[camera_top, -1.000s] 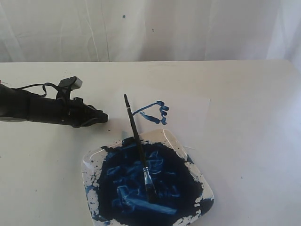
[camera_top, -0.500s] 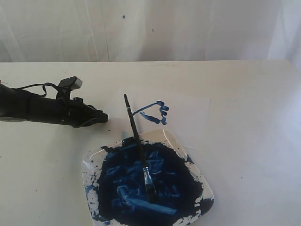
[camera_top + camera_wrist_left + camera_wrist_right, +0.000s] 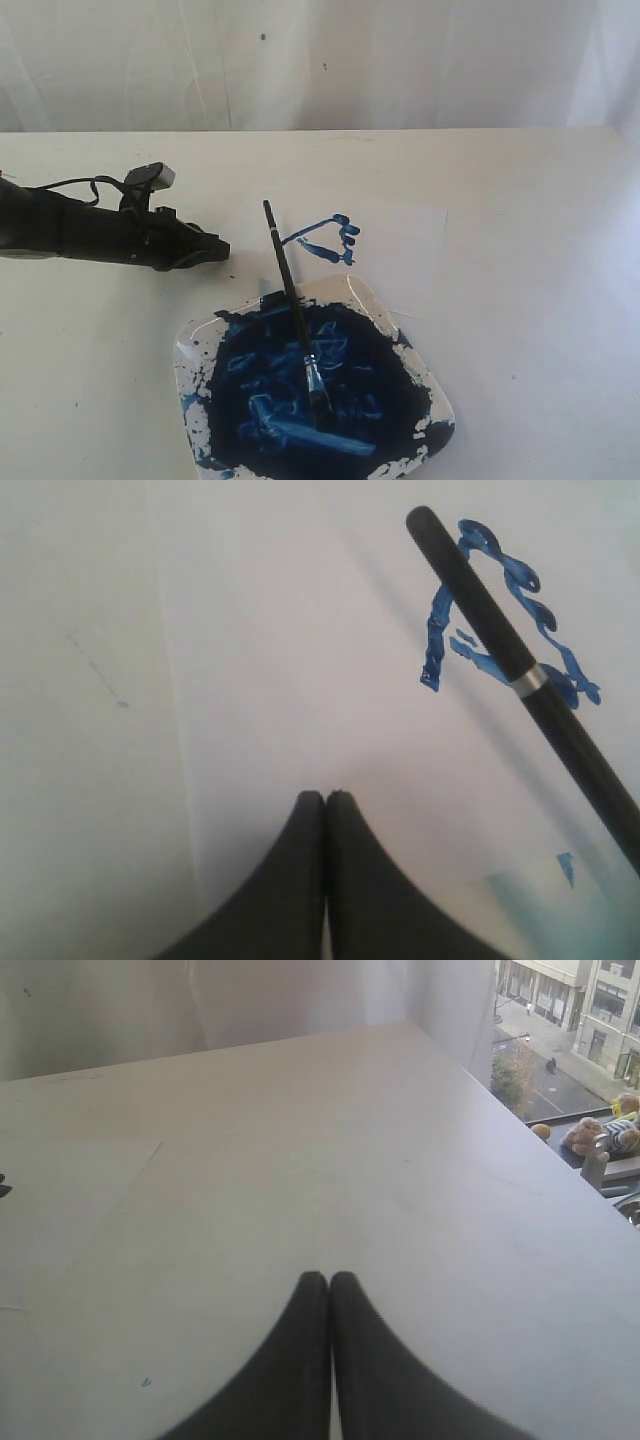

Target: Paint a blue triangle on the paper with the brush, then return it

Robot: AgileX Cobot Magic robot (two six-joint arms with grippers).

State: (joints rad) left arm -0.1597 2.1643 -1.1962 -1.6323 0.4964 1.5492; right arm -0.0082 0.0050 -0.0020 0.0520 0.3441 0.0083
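Nearest is the white dish (image 3: 186, 345), and it is holding a big puddle of dark blue paint. The brush (image 3: 294, 310) is lying in it. Its hairy tip is sitting in the paint, and its black handle is leaning over the far rim, pointing to about 12 o'clock.

Just past the dish, the paper (image 3: 400, 240) is lying flat on the table (image 3: 530, 260). The blue triangle (image 3: 340, 235) is showing on the paper, at about 1 o'clock from the dish, right beside the end of the handle.

At about 10 o'clock from the dish, the left gripper (image 3: 222, 250) is lying low by the paper, apart from the brush. Its jaws are pressing together on nothing.

The right gripper (image 3: 330, 1280) is hanging over bare table, and its jaws are pressing together too.

A white curtain (image 3: 400, 60) is hanging at the back.
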